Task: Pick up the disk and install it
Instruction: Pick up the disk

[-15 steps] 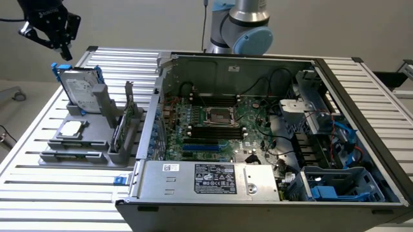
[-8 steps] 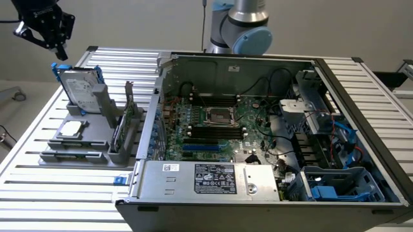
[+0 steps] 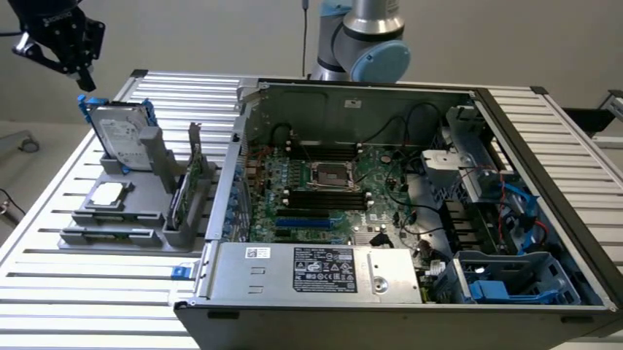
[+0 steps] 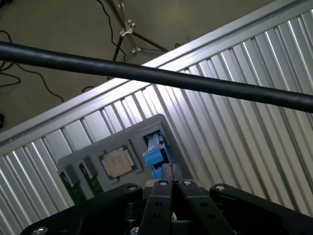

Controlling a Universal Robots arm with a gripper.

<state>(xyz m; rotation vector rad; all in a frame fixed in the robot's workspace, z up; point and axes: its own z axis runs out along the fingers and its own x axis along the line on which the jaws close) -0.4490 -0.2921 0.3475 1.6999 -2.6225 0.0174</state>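
- Disk (image 3: 125,135) upright in grey holder (image 3: 107,237) near a far corner of worktop (image 3: 87,299), long side pointing up.
- Gripper (image 3: 86,82) shut, holding nothing, close above disk's top edge, a bit toward the exterior view's left.

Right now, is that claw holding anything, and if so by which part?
Nothing is held. The gripper is shut and empty, close above the blue top corner of the disk, which stands upright in the grey holder.
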